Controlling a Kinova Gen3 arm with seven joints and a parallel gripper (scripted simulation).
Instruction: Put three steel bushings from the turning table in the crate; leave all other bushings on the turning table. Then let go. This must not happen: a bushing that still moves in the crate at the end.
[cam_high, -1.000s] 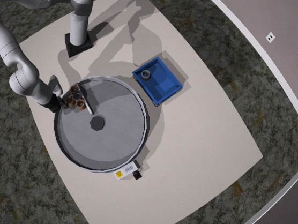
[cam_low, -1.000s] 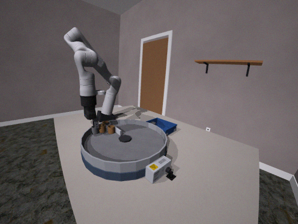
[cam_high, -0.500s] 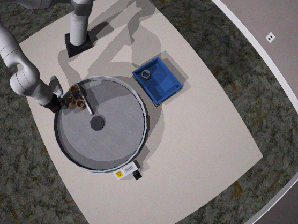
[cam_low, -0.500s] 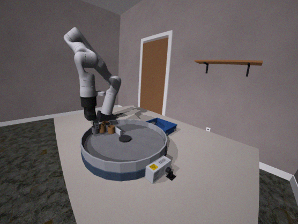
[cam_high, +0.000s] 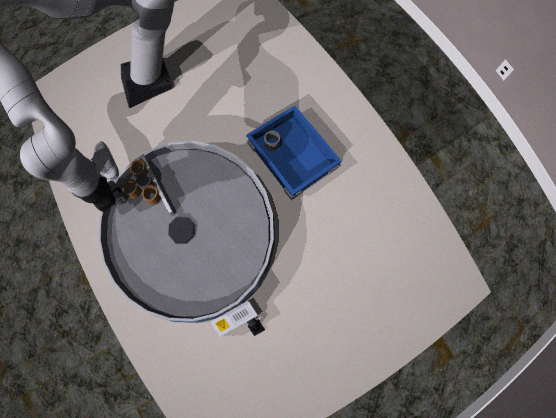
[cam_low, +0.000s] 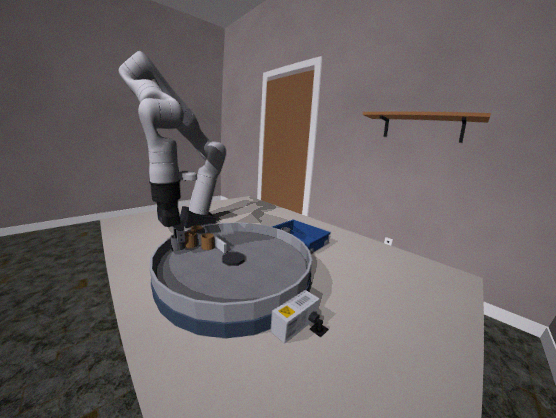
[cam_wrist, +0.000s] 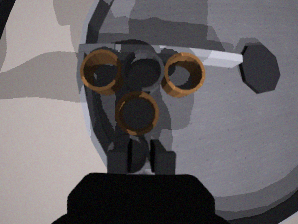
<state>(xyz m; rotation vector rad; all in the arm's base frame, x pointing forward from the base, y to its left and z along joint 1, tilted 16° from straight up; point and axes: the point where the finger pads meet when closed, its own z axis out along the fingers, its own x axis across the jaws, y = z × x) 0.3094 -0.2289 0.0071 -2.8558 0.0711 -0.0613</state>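
A steel bushing (cam_high: 272, 146) (cam_low: 286, 229) stands in the blue crate (cam_high: 315, 155) (cam_low: 320, 238). On the turning table (cam_high: 215, 265) (cam_low: 270, 275) (cam_wrist: 235, 140) stand three bronze bushings: left (cam_wrist: 100, 90), right (cam_wrist: 181, 91) and nearest my gripper (cam_wrist: 141, 150). A dark grey steel bushing (cam_wrist: 158, 75) stands among them. My gripper (cam_high: 120, 195) (cam_low: 178, 240) (cam_wrist: 141, 150) is low at the table's edge, its fingers partly open. Another grey bushing (cam_wrist: 138, 157) shows partly between and below them, mostly hidden; contact cannot be made out.
A pale straight bar (cam_high: 161, 187) (cam_low: 221, 244) (cam_wrist: 227, 57) runs behind the bushings toward the dark hub (cam_high: 181, 230) (cam_low: 233, 258) (cam_wrist: 261, 68). The turning table has a raised rim. A white box (cam_high: 235, 318) (cam_low: 295, 316) stands at its front.
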